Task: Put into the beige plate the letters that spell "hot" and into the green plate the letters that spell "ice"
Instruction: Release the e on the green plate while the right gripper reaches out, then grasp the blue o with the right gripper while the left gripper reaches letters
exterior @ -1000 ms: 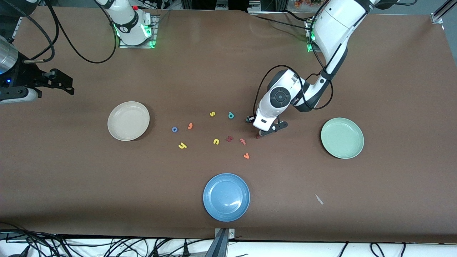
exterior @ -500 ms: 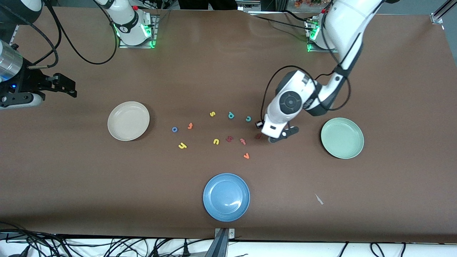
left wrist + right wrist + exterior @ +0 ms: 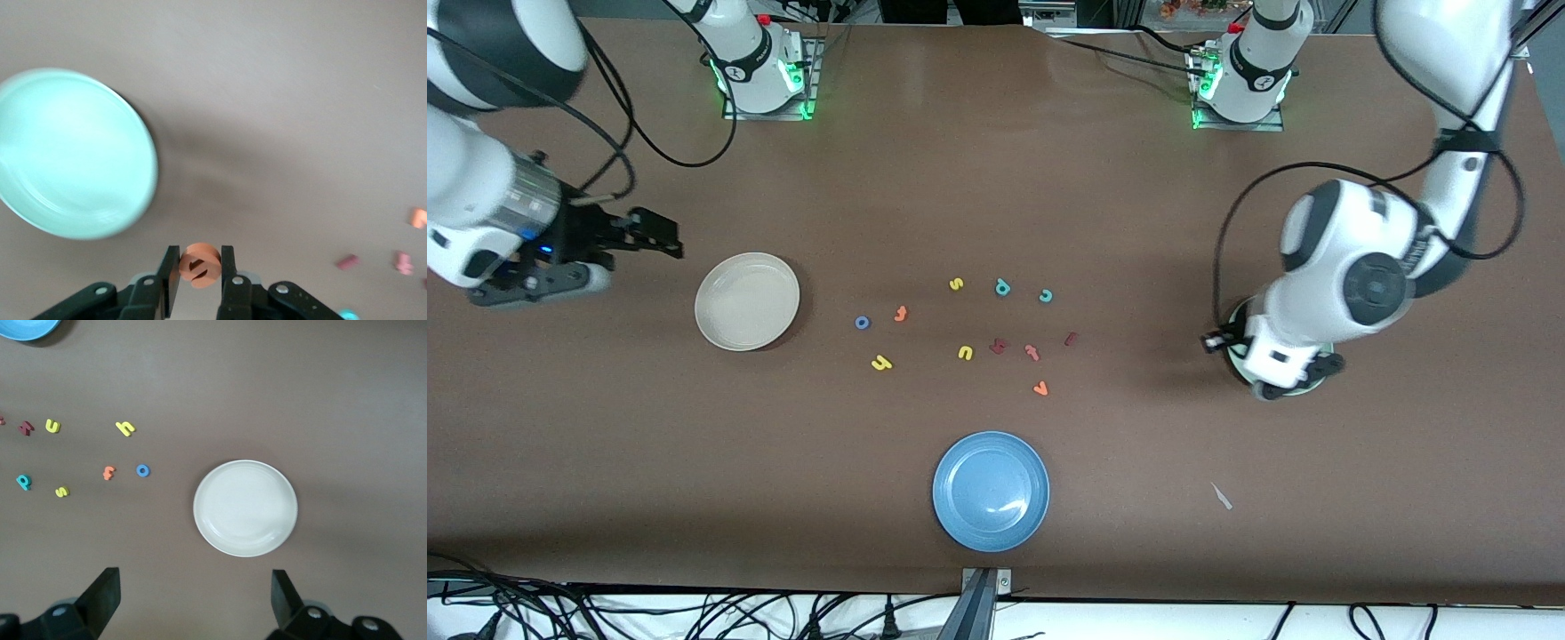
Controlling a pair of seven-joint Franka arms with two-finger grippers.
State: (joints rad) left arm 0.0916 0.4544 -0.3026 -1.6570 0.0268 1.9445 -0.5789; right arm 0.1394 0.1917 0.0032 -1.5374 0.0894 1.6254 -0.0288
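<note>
My left gripper (image 3: 200,251) is shut on the orange "e" (image 3: 199,267), up in the air beside the green plate (image 3: 67,153). In the front view the left hand hides most of that plate. On the table lie the teal "c" (image 3: 1046,296), the dark red "i" (image 3: 1071,339), the blue "o" (image 3: 862,323), the orange "t" (image 3: 901,313) and the yellow "h" (image 3: 881,363). The beige plate (image 3: 747,300) holds nothing. My right gripper (image 3: 654,240) hangs open and empty over the table beside the beige plate, toward the right arm's end.
Other letters lie among them: yellow "s" (image 3: 956,284), teal "p" (image 3: 1002,287), yellow "u" (image 3: 965,353), a wider dark red letter (image 3: 998,346), a pinkish "t" (image 3: 1032,352), another orange letter (image 3: 1040,388). A blue plate (image 3: 991,491) sits nearest the front camera.
The left arm has swung from the letters toward the green plate with the "e" in its grip, uncovering the "c". The right arm has moved closer to the beige plate.
</note>
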